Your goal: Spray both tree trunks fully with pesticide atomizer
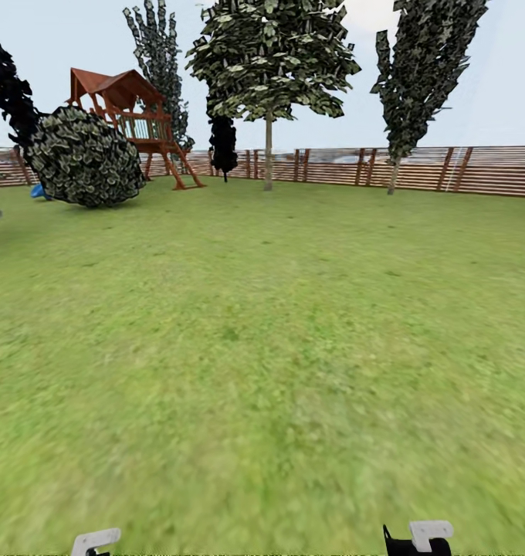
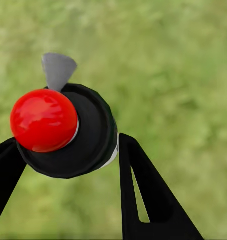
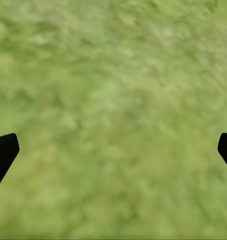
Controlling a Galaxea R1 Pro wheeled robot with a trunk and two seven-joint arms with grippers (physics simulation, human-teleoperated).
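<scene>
Between my left gripper's (image 2: 68, 165) pinching fingers (image 2: 153, 200) sits the atomizer (image 2: 63, 130), red cap up, ready for spraying; right gripper (image 3: 113, 150) hangs spread over grass (image 1: 262, 347), with the tree (image 1: 268, 150) far ahead by the fence (image 1: 448, 170)

We are in a fenced back garden: a wide grass lawn (image 1: 262, 347) runs to a brown slatted wooden fence (image 1: 417, 170) at twelve o'clock. A red-roofed wooden play tower (image 1: 135, 116) stands at eleven o'clock beside a round bush (image 1: 85, 158), with tall leafy trees (image 1: 269, 62) along the fence under open sky.
</scene>
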